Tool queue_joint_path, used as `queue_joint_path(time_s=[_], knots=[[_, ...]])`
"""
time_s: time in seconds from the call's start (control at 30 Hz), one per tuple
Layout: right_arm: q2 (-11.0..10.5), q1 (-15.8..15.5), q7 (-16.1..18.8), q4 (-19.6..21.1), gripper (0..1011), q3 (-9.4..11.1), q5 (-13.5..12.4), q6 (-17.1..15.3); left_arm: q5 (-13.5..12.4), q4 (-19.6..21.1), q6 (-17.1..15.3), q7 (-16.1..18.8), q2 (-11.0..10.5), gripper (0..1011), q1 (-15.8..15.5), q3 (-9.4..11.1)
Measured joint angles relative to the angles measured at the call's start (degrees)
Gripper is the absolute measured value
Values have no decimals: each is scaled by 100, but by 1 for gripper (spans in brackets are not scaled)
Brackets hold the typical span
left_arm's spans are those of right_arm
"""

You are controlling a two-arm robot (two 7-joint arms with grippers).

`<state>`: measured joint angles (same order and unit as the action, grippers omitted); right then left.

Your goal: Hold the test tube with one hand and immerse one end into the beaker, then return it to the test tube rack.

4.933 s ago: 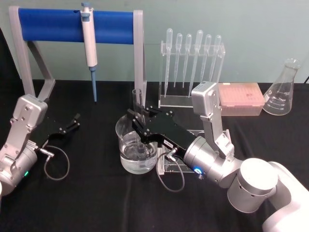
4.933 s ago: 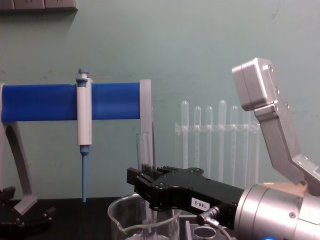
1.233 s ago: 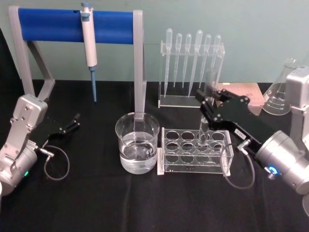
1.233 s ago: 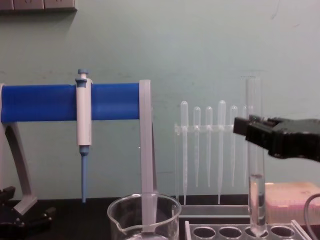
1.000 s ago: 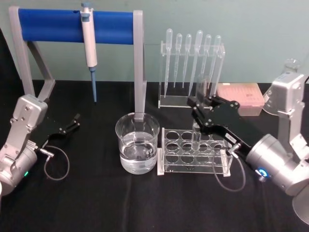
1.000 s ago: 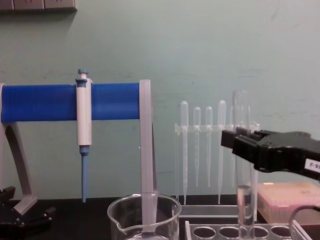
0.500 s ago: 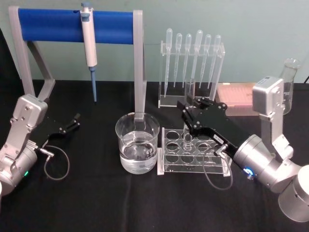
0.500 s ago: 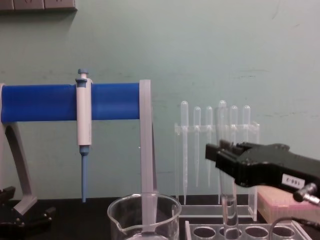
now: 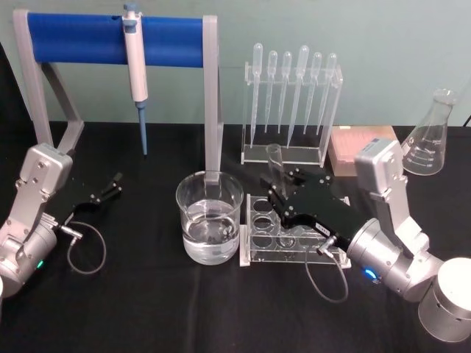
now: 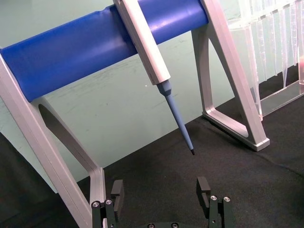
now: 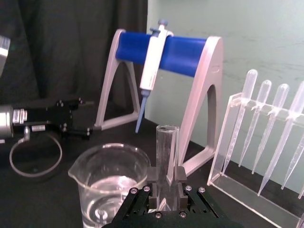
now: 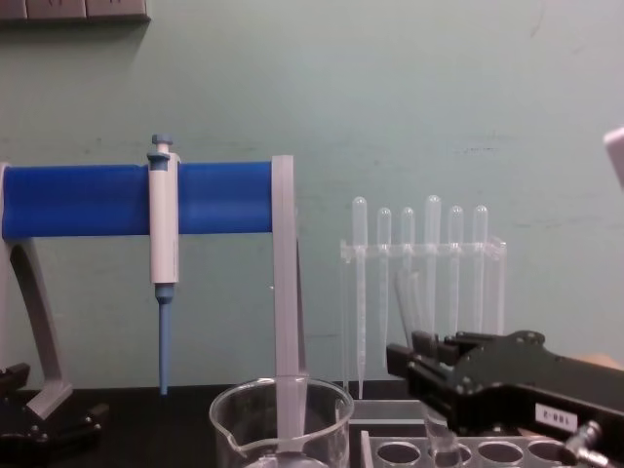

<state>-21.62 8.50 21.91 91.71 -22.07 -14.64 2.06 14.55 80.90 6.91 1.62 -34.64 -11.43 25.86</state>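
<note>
Right gripper (image 9: 276,193) at centre-right of the head view, clamped on the test tube (image 9: 275,159), tilted, lower end in the clear rack (image 9: 259,250) beside the beaker (image 9: 210,218). Left gripper (image 10: 161,191) parked, spread wide.

A white-and-blue micropipette (image 9: 135,50) hangs on a blue bar stand (image 9: 88,38) far left. Thin plastic pipettes (image 9: 293,87) stand right of it.

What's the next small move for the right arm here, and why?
Probably open the fingers and back off. The right gripper is shut on the test tube, whose lower end already sits in a hole of the clear rack beside the beaker, so the return looks nearly done. The left gripper sits idle at the table's left.
</note>
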Motion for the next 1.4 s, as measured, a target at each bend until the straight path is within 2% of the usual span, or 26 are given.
queue_joint_path(time_s=[0.3,0.5,0.53,0.6,0.63,0.73,0.8,0.87,0.93,1.03,1.07,1.17,1.27,1.4], knots=[[-67,71,33,-70,247,-106,316,-157,0,0,0,0,0,1000,0,0],[-88,33,26,-5,407,-112,435,-311,0,0,0,0,0,1000,0,0],[-110,-15,13,57,474,-93,450,-366,0,0,0,0,0,1000,0,0],[-140,-89,-11,142,514,-63,452,-428,0,0,0,0,0,1000,0,0],[-192,-197,-44,272,577,-8,450,-517,0,0,0,0,0,1000,0,0],[-303,-429,-111,541,634,115,424,-668,0,0,0,0,0,1000,0,0],[-434,-687,-178,834,715,262,386,-808,0,0,0,0,0,1000,0,0],[-571,-967,-246,1140,749,443,336,-932,0,0,0,0,0,1000,0,0],[-705,-1258,-328,1426,846,677,279,-1024,0,0,0,0,0,1000,0,0],[-777,-1473,-411,1580,915,918,218,-1034,0,0,0,0,0,1000,0,0],[-789,-1581,-470,1610,947,1079,181,-1009,0,0,0,0,0,1000,0,0],[-748,-1673,-579,1562,1000,1323,125,-907,0,0,0,0,0,1000,0,0],[-537,-1654,-827,1249,1003,1641,76,-643,0,0,0,0,0,1000,0,0],[-280,-1477,-1056,843,1002,1812,96,-386,0,0,0,0,0,1000,0,0]])
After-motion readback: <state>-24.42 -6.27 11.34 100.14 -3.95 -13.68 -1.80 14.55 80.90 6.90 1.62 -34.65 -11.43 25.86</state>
